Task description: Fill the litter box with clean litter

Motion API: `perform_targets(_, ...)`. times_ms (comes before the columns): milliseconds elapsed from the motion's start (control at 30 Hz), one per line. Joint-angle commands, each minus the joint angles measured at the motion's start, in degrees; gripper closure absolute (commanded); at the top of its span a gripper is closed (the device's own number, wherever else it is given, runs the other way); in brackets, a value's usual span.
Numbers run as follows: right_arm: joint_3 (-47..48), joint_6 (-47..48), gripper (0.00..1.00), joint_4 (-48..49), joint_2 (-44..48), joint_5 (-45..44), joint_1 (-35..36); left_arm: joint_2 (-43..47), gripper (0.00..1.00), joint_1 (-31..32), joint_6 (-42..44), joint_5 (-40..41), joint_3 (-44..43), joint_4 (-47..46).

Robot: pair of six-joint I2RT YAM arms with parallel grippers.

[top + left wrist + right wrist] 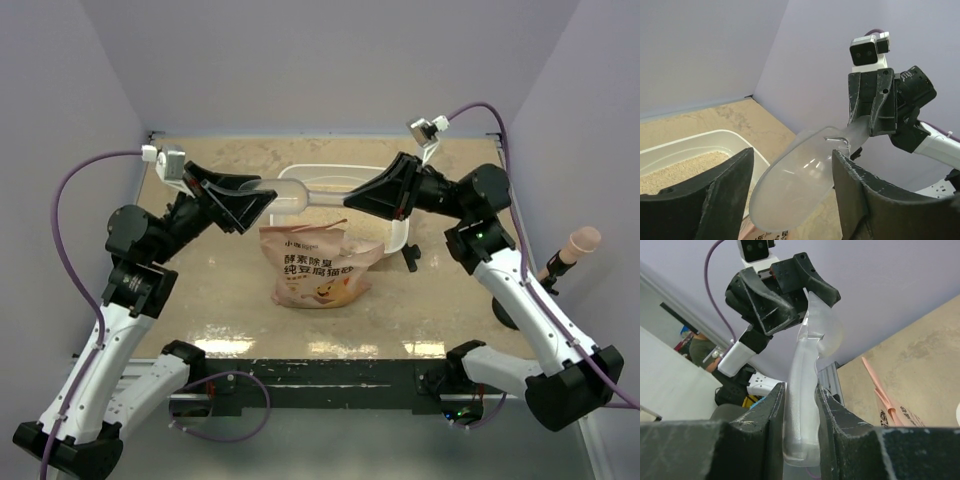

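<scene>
Two robot arms meet in the air above the middle of a mottled beige worktop (200, 300), with a clear plastic scoop (295, 192) spanning the gap between them.

The right claw (352, 200) is clamped on the scoop's handle. Its own wrist view shows both fingers pressed against the sides of the handle. The left claw (255, 200) stands wide open, one finger on either side of the scoop's bowl. Whether those fingers brush the bowl's edges cannot be told, but they are not squeezing it. So the right arm appears to be carrying the scoop alone. Seen from the left wrist, the bowl looks empty.

Directly below the scoop stands an orange-pink printed bag (320, 270), upright and open at the top. Just behind the bag, nearer the back wall, sits the litter box (320, 167), a white shallow tray with rounded corners. The arms and scoop hide part of it from above.

In the left wrist view, a layer of pale beige litter (680, 170) lies inside the box. How deep it is, and whether it covers the whole floor of the tray, cannot be seen.

Judging by this, filling is under way rather than finished. Some litter is in the box, the bag stands plump and seems to hold plenty more, and the scoop is empty and raised. What is likely left is to dip the scoop into the bag, carry loads back to the box, and tip them in until the layer is deep enough.
</scene>
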State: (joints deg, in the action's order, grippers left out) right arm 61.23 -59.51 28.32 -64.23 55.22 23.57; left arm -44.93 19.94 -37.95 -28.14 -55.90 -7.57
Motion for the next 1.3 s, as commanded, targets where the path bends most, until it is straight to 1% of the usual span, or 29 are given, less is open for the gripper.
perform_targets(0,8.19,10.27,1.0,-15.54,4.01,-4.76,-0.89,0.72,0.3,0.01,4.2,-2.79,-3.07,5.36)
perform_targets(33,9.51,12.11,1.0,-21.66,4.37,-5.29,-1.24,1.07,0.29,0.01,4.99,-3.23,-3.68,6.68)
perform_targets(67,12.13,15.18,1.0,-24.86,4.81,-7.21,-1.51,1.59,0.28,0.01,6.74,-3.24,-4.13,10.52)
perform_targets(100,13.64,17.04,1.0,-28.11,5.6,-8.28,-2.03,1.86,0.28,0.01,7.88,-3.32,-4.74,12.3)
perform_targets(133,16.7,20.62,1.0,-35.36,5.95,-9.42,-2.21,2.38,0.27,0.01,8.85,-3.15,-4.92,15.36)
perform_targets(200,20.23,24.16,1.0,-42.61,6.22,-14.77,-2.3,2.65,0.26,0.01,11.67,-3.41,-5.27,17.85)
perform_targets(233,23.46,27.48,1.0,-49.17,6.31,-16.71,-2.3,2.56,0.26,0.01,12.37,-3.85,-5.36,19.6)
perform_targets(267,25.06,28.91,1.0,-52.37,6.39,-21.6,-2.3,2.3,0.26,0.01,14.12,-4.46,-5.36,20.4)
perform_targets(300,26.38,30.05,1.0,-55.18,6.48,-23.47,-2.22,1.86,0.26,0.01,15.09,-5.25,-5.62,21.1)
perform_targets(333,28.92,31.98,1.0,-60.34,6.48,-25.23,-2.3,0.99,0.26,0.09,15.97,-7.52,-5.71,22.5)
perform_targets(400,31.31,33.48,1.0,-65.29,6.05,-29.44,-2.22,-0.16,0.26,0.01,18.87,-10.86,-5.54,22.86)
perform_targets(433,33.23,34.79,1.0,-69.58,5.87,-30.6,-2.22,-1.47,0.26,0.01,19.84,-14.1,-5.45,23.04)
perform_targets(500,35.0,36.03,1.0,-73.21,4.99,-32.88,-2.22,-2.62,0.26,0.01,23.0,-15.8,-5.88,24.09)
perform_targets(533,36.14,36.91,1.0,-75.66,4.99,-33.51,-2.22,-3.67,0.25,0.01,25.88,-15.72,-6.24,25.75)
perform_targets(667,36.42,37.44,1.0,-77.8,6.65,-34.92,-2.22,-6.57,0.22,0.01,32.67,-12.82,-7.38,29.98)
perform_targets(767,34.05,37.53,1.0,-78.24,8.23,-35.01,-2.22,-8.51,0.2,0.01,36.54,-11.59,-7.47,31.21)
perform_targets(867,30.97,37.97,1.0,-78.24,9.47,-34.04,-2.22,-10.7,0.18,0.01,40.32,-13.51,-7.82,32.79)
perform_targets(933,28.69,38.24,1.0,-78.33,10.43,-33.78,-2.22,-12.28,0.16,0.18,42.34,-16.15,-7.73,34.2)
perform_targets(1067,25.78,38.41,1.0,-79.2,11.84,-35.18,-2.22,-14.39,0.15,2.29,43.49,-18.87,-5.81,33.94)
perform_targets(1133,25.25,38.15,1.0,-80.34,12.46,-35.62,-2.22,-16.15,0.23,4.21,44.8,-18.88,-5.71,35.17)
perform_targets(1167,25.34,38.06,1.0,-80.78,12.55,-37.54,-2.22,-16.59,0.28,4.66,45.42,-18.62,-5.63,35.43)
perform_targets(1200,25.95,38.15,1.0,-82.18,12.46,-38.6,-2.3,-17.29,0.39,5.1,45.77,-18.88,-5.62,35.96)
perform_targets(1267,26.65,38.15,1.0,-83.33,12.46,-40.01,-2.22,-17.74,0.56,5.63,46.83,-19.14,-5.8,36.31)
